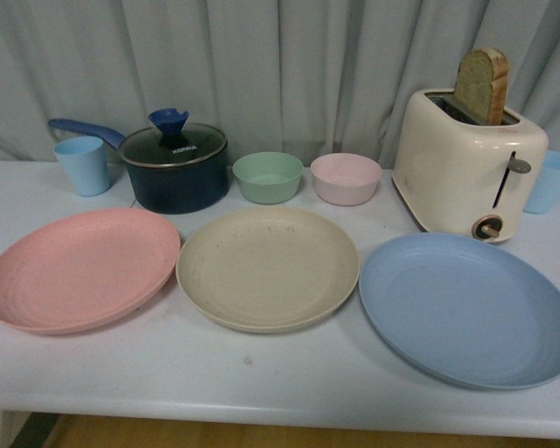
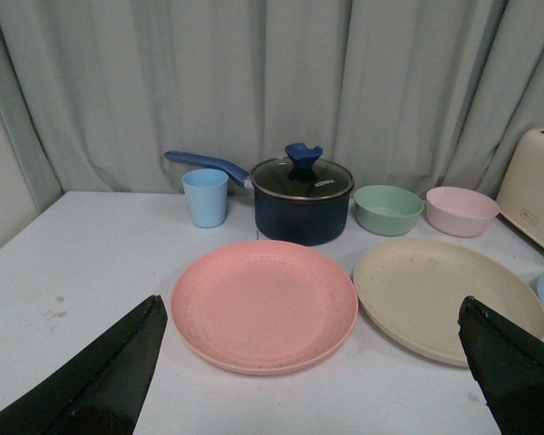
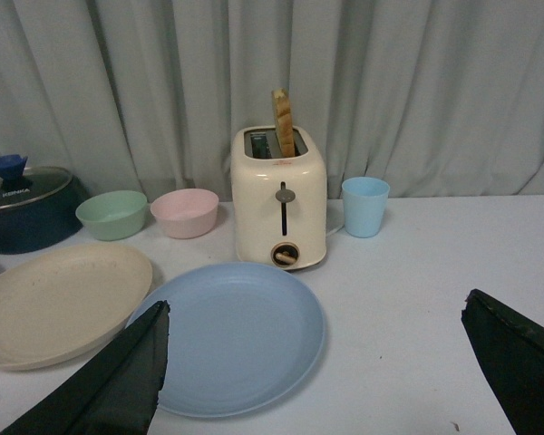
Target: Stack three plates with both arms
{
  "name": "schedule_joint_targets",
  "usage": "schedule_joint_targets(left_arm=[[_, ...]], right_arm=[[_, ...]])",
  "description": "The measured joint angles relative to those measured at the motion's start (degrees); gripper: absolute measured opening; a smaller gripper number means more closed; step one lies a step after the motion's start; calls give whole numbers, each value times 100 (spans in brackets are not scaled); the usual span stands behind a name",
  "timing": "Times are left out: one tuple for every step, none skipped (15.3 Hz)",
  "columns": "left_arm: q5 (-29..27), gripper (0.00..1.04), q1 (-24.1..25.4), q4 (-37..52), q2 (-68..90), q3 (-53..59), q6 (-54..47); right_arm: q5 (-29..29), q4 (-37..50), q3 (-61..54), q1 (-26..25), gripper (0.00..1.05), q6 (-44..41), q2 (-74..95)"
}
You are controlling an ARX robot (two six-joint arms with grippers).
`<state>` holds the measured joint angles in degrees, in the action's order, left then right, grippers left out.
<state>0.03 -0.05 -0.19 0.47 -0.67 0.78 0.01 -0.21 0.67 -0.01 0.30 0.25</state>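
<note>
Three plates side by side on the white surface [image 1: 261, 383], none stacked yet: pink plate [image 1: 79, 269] on the left, beige plate [image 1: 266, 268] in the middle, blue plate [image 1: 467, 308] on the right. Rims right up against each other, touching or just short of it, too close to call.

Behind them, a dark saucepan [image 1: 175, 173] with glass lid and blue knob, a light blue cup [image 1: 82, 164] just left of it, then a green bowl [image 1: 268, 176] and a pink bowl [image 1: 345, 178] next to each other. Further right, a cream toaster [image 1: 467, 163] with a bread slice [image 1: 483, 84] standing up out of one slot, and a second blue cup [image 1: 549, 180] partly hidden behind it. Grey curtain [image 1: 289, 75] across the back.

Left end effector [image 2: 310, 308] spread wide, black fingers [image 2: 109, 381] well apart, facing the pink plate. Right end effector [image 3: 317, 304] spread just as wide, facing the blue plate and the toaster.
</note>
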Motion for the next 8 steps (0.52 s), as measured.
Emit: schedule_joint_targets(left_arm=[[0,98,0,0,0,0,0],[0,98,0,0,0,0,0],[0,98,0,0,0,0,0],[0,98,0,0,0,0,0],[0,98,0,0,0,0,0],[0,98,0,0,0,0,0],[0,98,0,0,0,0,0],[0,98,0,0,0,0,0]], right_arm=[[0,0,0,0,98,2,0],[0,0,0,0,98,0,0],[0,0,0,0,98,2,0],[0,0,0,0,98,2,0],[0,0,0,0,98,2,0],[0,0,0,0,98,0,0],[0,2,0,0,98,0,0],[0,0,0,0,98,2,0]])
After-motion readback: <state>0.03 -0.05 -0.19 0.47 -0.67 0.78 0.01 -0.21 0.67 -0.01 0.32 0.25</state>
